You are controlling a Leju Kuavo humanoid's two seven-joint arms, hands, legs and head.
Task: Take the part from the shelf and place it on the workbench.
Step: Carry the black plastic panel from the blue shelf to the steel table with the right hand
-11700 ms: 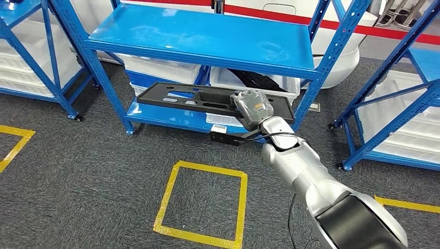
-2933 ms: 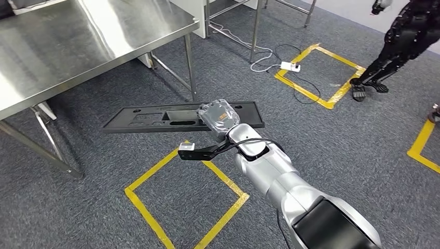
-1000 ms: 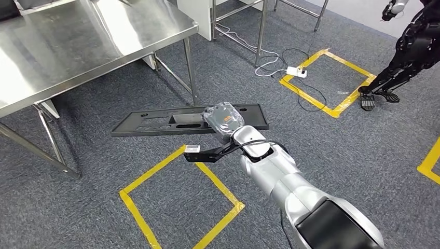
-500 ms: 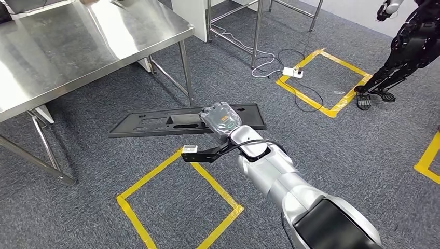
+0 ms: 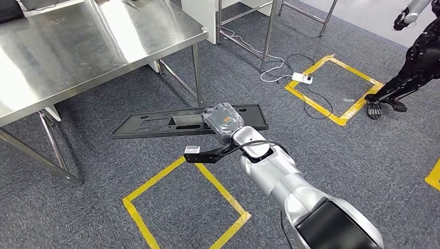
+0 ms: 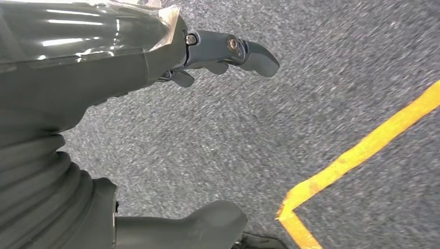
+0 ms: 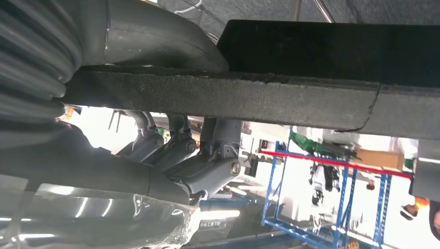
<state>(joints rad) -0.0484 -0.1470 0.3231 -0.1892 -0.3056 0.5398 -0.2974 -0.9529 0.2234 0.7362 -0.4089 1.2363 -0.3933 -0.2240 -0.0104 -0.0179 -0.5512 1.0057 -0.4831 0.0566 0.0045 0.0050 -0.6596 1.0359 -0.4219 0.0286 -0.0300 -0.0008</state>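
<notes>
In the head view the part [image 5: 155, 123] is a long flat black panel with cut-outs, held level in the air above the carpet. My right hand [image 5: 224, 119], wrapped in clear film, grips its near edge toward the right end. The steel workbench [image 5: 78, 41] stands at the upper left, its corner a little beyond the panel. From the right wrist, the thumb lies on one face of the part [image 7: 311, 98] and the fingers [image 7: 207, 155] curl under the other. My left hand [image 6: 104, 78] hangs over the carpet, fingers and thumb apart, holding nothing.
A yellow tape square [image 5: 187, 207] marks the floor below my arm. A second square [image 5: 337, 88] at the right has a cable and power strip [image 5: 301, 79]. A dark figure [image 5: 410, 67] stands at the far right. Legs of another table [image 5: 267, 31] rise behind the workbench.
The camera has turned from the blue shelf to the workbench area, with the part still in my right hand. Over the last second the view shifted slightly; the grip is unchanged.
</notes>
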